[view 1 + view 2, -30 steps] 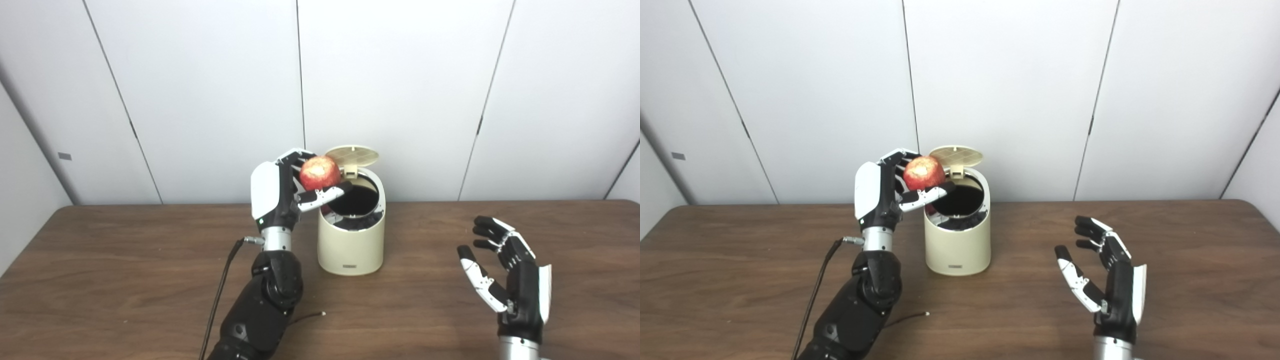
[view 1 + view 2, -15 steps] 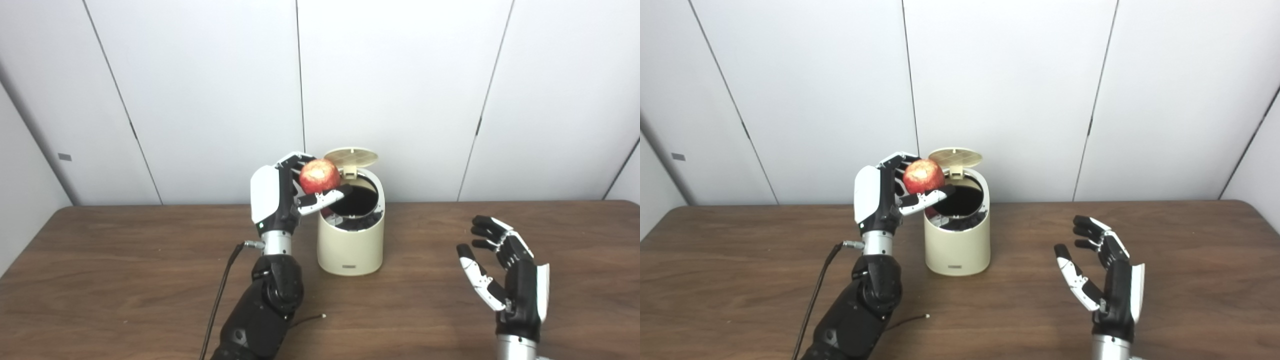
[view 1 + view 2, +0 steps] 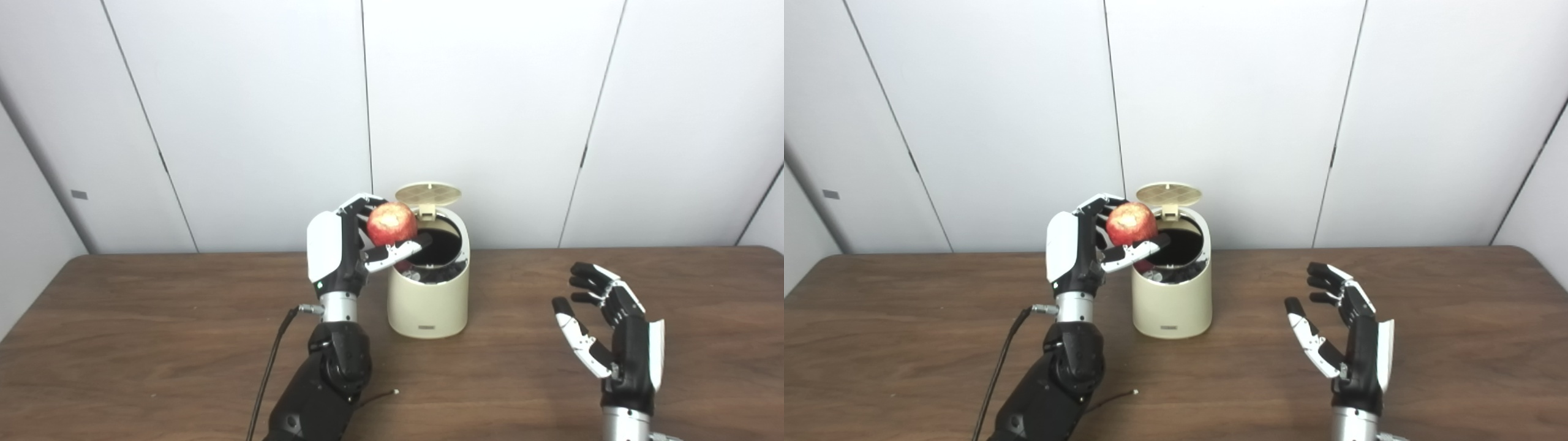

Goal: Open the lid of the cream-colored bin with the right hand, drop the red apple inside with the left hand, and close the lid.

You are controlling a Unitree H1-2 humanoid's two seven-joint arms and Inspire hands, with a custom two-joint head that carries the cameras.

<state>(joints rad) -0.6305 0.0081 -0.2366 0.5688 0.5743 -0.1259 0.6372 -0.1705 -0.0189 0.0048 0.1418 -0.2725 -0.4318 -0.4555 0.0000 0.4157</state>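
Note:
The cream-colored bin [image 3: 429, 300] stands on the brown table near the back wall, its round lid [image 3: 428, 193] flipped up at the rear and its dark inside showing. My left hand [image 3: 343, 248] is raised at the bin's left rim, shut on the red apple [image 3: 392, 224], which hangs over the left edge of the opening. My right hand [image 3: 612, 343] is upright and open with fingers apart, well to the right of the bin, holding nothing.
A black cable [image 3: 269, 367] runs along the left forearm, and a thin wire end [image 3: 380, 395] lies on the table [image 3: 153, 343] beside it. White wall panels [image 3: 490, 110] stand close behind the bin.
The left hand with the apple has dipped slightly at the bin's rim. The right hand has drifted a little left. The bin and lid stay as they were.

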